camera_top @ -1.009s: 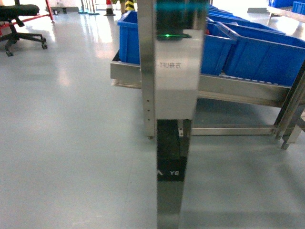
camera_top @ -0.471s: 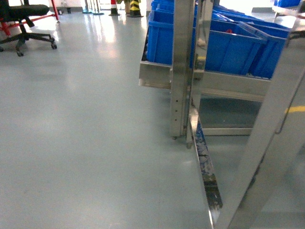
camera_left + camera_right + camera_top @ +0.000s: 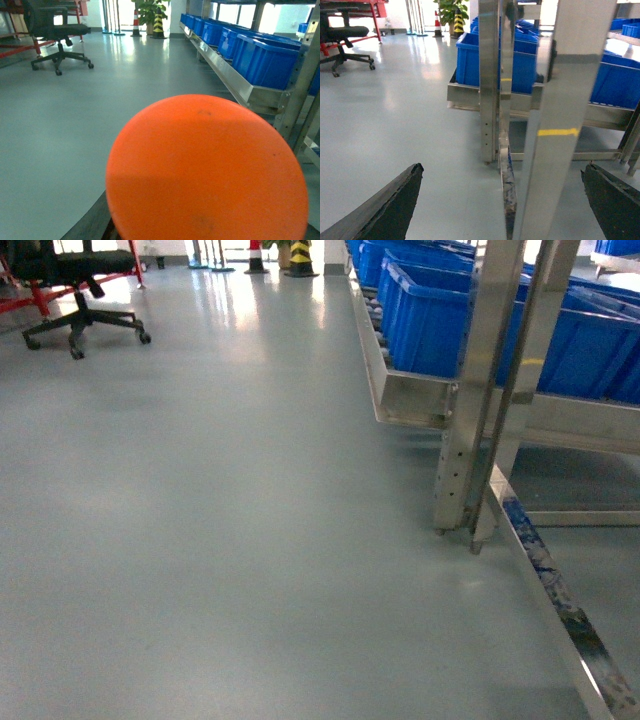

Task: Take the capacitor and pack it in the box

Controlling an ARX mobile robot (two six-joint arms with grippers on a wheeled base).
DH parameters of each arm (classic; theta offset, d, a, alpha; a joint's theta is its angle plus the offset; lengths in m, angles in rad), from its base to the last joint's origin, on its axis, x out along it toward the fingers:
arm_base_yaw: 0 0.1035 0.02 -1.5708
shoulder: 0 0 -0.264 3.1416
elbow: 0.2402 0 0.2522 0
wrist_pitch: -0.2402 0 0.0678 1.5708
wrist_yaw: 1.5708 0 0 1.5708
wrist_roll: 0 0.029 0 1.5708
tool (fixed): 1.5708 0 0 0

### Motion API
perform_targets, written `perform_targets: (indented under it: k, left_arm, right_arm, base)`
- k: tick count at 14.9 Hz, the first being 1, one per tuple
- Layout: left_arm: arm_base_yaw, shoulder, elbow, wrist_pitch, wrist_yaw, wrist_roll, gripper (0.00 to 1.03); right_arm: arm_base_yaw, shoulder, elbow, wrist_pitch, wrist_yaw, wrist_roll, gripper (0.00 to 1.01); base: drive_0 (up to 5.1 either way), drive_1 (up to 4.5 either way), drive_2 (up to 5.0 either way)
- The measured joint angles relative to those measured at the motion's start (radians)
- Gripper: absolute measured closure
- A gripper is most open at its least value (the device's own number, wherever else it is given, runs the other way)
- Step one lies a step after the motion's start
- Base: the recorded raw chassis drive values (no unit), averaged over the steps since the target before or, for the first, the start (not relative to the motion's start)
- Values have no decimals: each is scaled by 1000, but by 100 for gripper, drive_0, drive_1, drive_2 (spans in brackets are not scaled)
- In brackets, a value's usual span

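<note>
A big smooth orange round thing fills the lower left wrist view, right in front of the camera. It hides my left gripper's jaws, and I cannot tell whether it is the capacitor or whether it is held. My right gripper is open. Its two dark fingers stand wide apart above the floor with nothing between them, facing a steel rack post. The box is out of view. No gripper shows in the head view.
A steel rack with posts and a low rail stands on the right, carrying blue plastic bins. Grey floor spreads left and ahead. A black office chair and striped cones stand far back.
The head view has swung: the rack post that filled the centre now sits at the right, and more floor shows on the left.
</note>
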Motion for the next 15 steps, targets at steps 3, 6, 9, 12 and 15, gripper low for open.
perform_targets:
  k: [3,6,9,12,15]
  left_arm:
    - [0,0,0,0,-2,0,59]
    - [0,0,0,2,-1,0,59]
    - [0,0,0,3,-1,0,59]
    - [0,0,0,2,-1,0,59]
    - [0,0,0,0,-2,0,59]
  right_arm:
    - [0,0,0,2,0,0,3]
    - [0,0,0,2,0,0,3]
    - [0,0,0,0,0,0,3]
    - [0,0,0,2,0,0,3]
    - [0,0,0,2,0,0,3]
  base:
    - [-503,243,243]
    - [-505,241,241]
    - [-507,239,239]
    - [-507,239,239]
    - [-507,239,239]
